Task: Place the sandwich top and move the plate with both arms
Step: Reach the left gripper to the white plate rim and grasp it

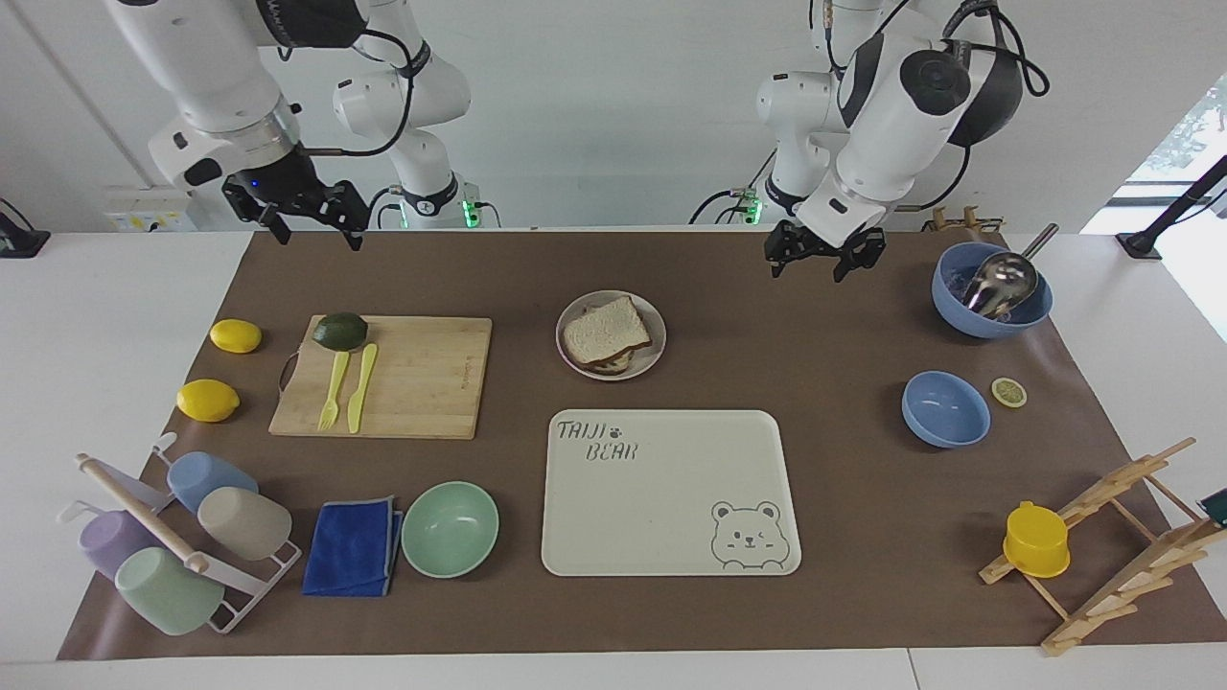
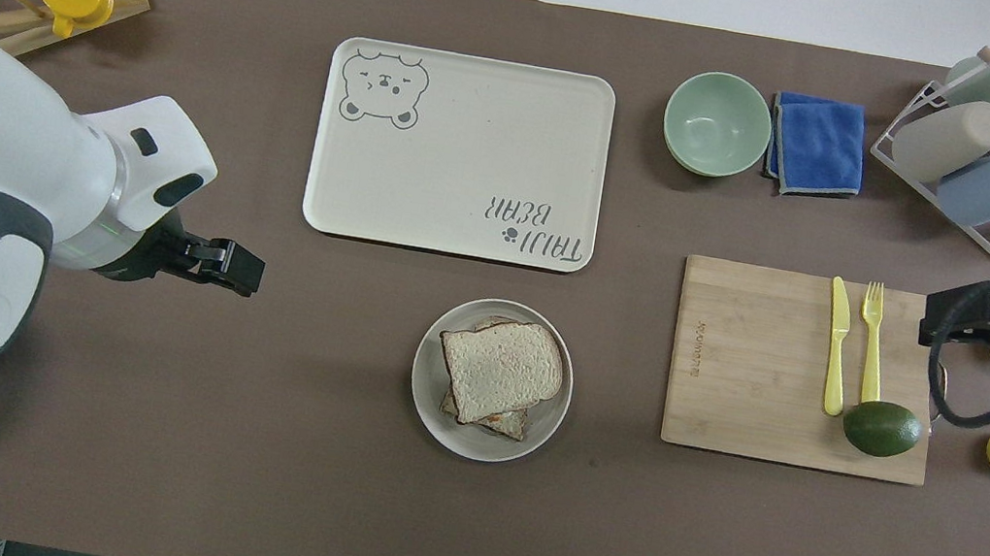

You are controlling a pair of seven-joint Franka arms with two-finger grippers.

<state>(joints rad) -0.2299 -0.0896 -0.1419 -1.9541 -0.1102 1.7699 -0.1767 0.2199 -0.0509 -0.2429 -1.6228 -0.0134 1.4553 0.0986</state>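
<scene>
Pale sandwich top lies on the plate, frame centre, on brown worktop. Left tool, upper right, and right tool, upper left, hover empty, fingers apart.

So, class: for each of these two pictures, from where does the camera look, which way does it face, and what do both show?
Facing view: high across the table, facing the robots; both arms show in part, left gripper and right gripper raised.
Overhead view: high above the robots' end, looking steeply down; left gripper and right gripper enter from the sides.
Shared: the sandwich top on the plate and the tray, half a turn apart.
</scene>
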